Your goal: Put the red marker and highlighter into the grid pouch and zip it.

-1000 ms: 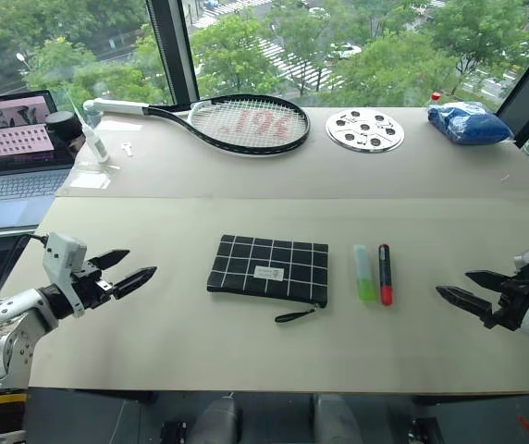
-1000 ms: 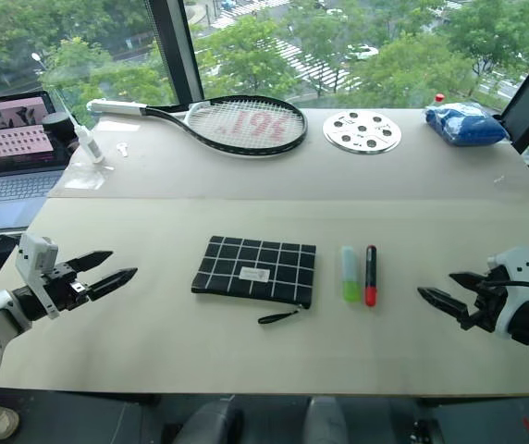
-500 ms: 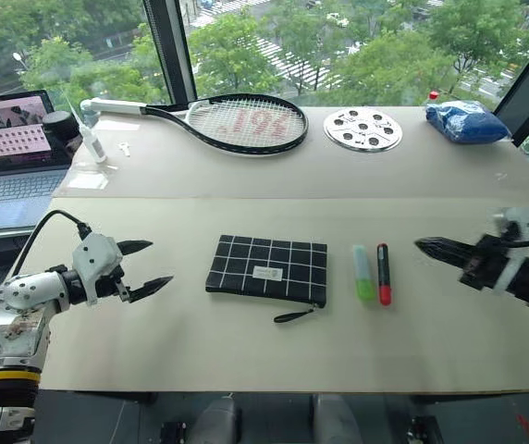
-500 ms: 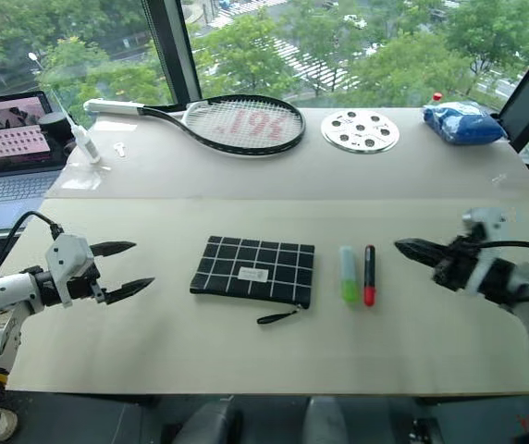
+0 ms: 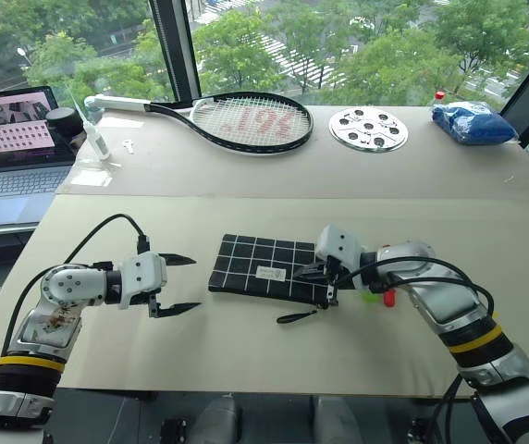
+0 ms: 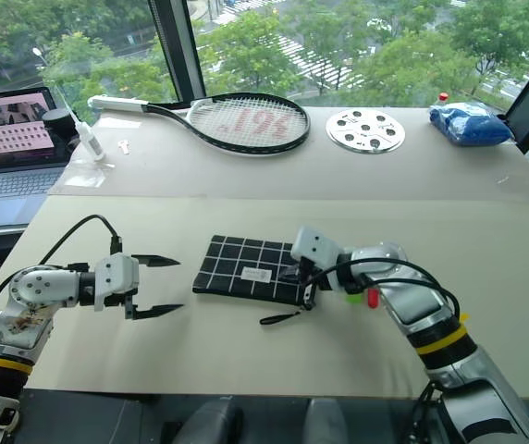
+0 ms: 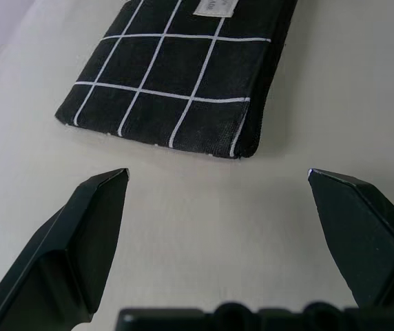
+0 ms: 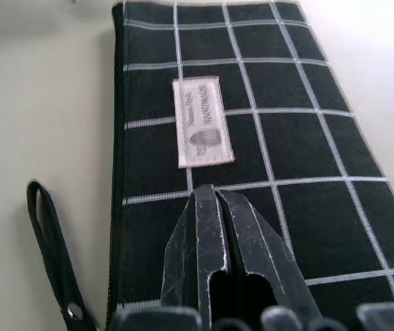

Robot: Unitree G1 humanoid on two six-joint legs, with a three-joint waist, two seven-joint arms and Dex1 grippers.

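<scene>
On the beige table (image 5: 246,361), as the left eye view is showing it, the grid pouch (image 5: 263,267) is lying flat near the middle, its black pull tab (image 5: 297,316) trailing off the near right corner. Just right of the pouch, the highlighter (image 5: 370,296) and the red marker (image 5: 389,299) are lying side by side, both mostly hidden behind the right arm, so only a green end and a red end are showing. Over the pouch's right end the right gripper (image 5: 325,285) is hovering with its two fingers pressed together, gripping nothing visible. Left of the pouch, apart from it, the left gripper (image 5: 183,283) is hanging with its fingers spread wide and empty. Along the far edge a tennis racket (image 5: 237,120), a round perforated disc (image 5: 367,129) and a blue bag (image 5: 473,122) are resting, with a laptop (image 5: 10,139) standing off the table's left side. From the left wrist view, the gripper's two black fingers (image 7: 80,234) are standing far apart, the pouch's short end lying ahead of them on bare table, untouched. From the right wrist view, the closed fingers (image 8: 218,241) are pointing down over the pouch's gridded fabric just short of its white label (image 8: 202,121), whether touching cannot be told; the pull tab is lying on the table beside the zipper edge.
</scene>
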